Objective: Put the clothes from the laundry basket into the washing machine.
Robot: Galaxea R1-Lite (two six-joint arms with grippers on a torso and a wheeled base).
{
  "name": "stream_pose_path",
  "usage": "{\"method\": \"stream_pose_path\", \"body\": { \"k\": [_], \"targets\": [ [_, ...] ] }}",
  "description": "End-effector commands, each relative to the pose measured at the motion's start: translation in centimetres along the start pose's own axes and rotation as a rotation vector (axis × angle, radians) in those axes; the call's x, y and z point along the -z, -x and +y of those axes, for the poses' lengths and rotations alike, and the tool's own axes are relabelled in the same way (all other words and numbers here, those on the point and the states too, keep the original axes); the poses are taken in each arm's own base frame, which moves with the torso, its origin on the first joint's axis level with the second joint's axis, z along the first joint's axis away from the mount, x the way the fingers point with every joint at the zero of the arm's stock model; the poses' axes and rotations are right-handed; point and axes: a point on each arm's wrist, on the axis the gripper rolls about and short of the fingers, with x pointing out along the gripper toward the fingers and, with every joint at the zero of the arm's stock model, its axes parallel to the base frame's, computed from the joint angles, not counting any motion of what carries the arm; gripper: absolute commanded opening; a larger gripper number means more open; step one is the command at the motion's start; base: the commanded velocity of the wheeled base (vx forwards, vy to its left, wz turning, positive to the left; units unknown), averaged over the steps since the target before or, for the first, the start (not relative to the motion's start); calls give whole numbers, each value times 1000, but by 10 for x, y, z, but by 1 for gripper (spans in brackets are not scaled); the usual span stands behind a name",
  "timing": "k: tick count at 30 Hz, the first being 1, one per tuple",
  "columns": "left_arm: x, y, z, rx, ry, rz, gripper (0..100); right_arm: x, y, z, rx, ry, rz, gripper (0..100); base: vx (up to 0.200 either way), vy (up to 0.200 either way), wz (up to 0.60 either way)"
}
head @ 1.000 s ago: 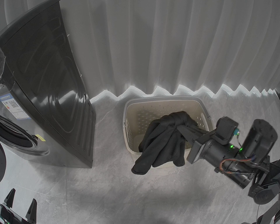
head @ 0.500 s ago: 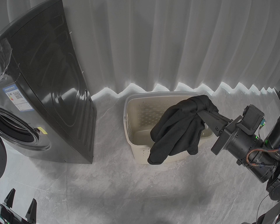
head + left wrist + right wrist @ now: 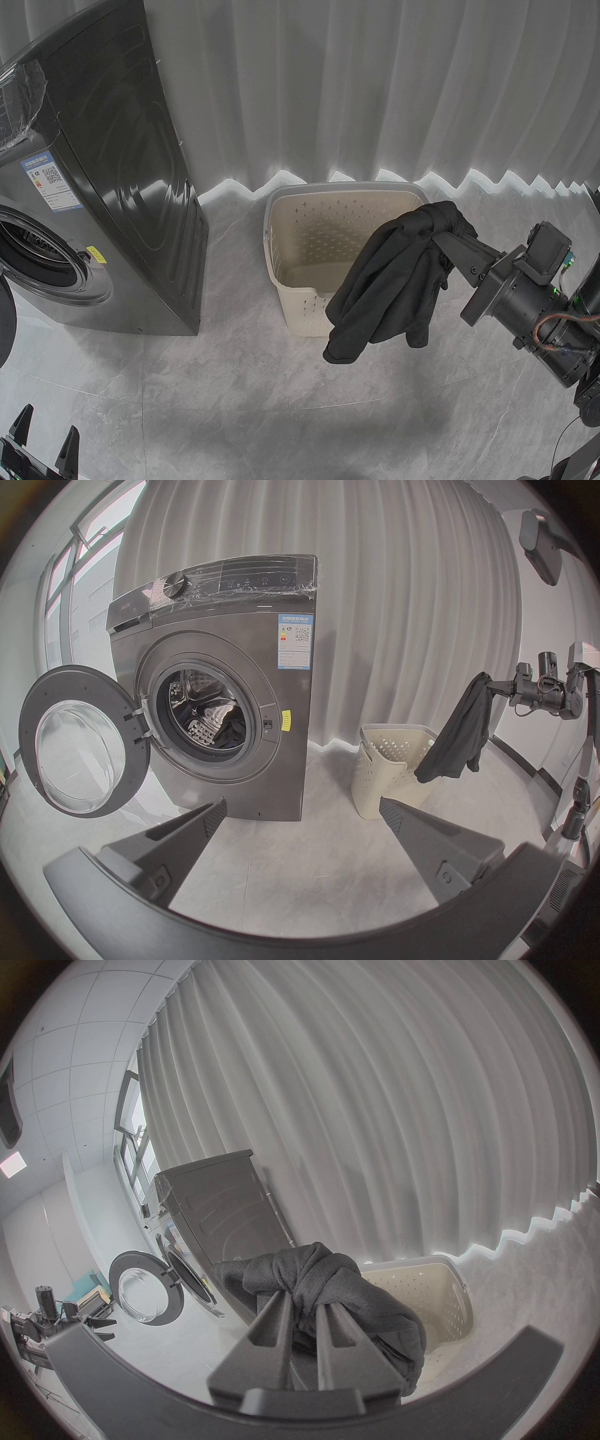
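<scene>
The right jaws are clamped on a bunched, knot-like fold of a black garment (image 3: 394, 281), and that is all they hold: most of the cloth hangs loose beneath them in a long drape. With so small a bite, a quick swing could, in my judgement, let the bundle work out of the grip and fall. Just below and beside the jaws the garment's lower end hangs level with the near wall of the laundry basket (image 3: 270, 225); whether it touches the rim I cannot tell. If it does, a sideways carry could snag the cloth there and tip or drag the light basket, which looks empty inside. The grey floor (image 3: 250, 387) lies under the drape, so a drop in height would likely trail the hem along it. Well apart from these jaws, low and toward the machine's side, the left jaws stand wide open, holding nothing; they may lie near the carrying path. Farthest from the right jaws is the washing machine (image 3: 125, 187), its round door (image 3: 81, 742) swung open and something dark already lying in the drum (image 3: 203, 714). The trailing cloth could catch on that door or hang out over the drum's lip.
</scene>
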Motion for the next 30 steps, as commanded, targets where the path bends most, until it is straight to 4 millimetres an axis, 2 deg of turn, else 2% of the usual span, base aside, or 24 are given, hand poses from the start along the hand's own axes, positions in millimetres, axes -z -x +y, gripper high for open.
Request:
{"method": "stream_pose_path", "body": {
  "k": [1,10,20,30],
  "targets": [
    [5,0,0,0,0,0,100,-1,-1,0,-1,-1,-3,0,0,200,0],
    [5,0,0,2,0,0,100,-8,-3,2,1,-7,-36,0,0,200,0],
    [5,0,0,0,0,0,100,-8,-3,2,1,-7,-36,0,0,200,0],
    [5,0,0,0,2,0,100,-8,-2,1,1,-6,-34,0,-20,0,0]
  ]
}}
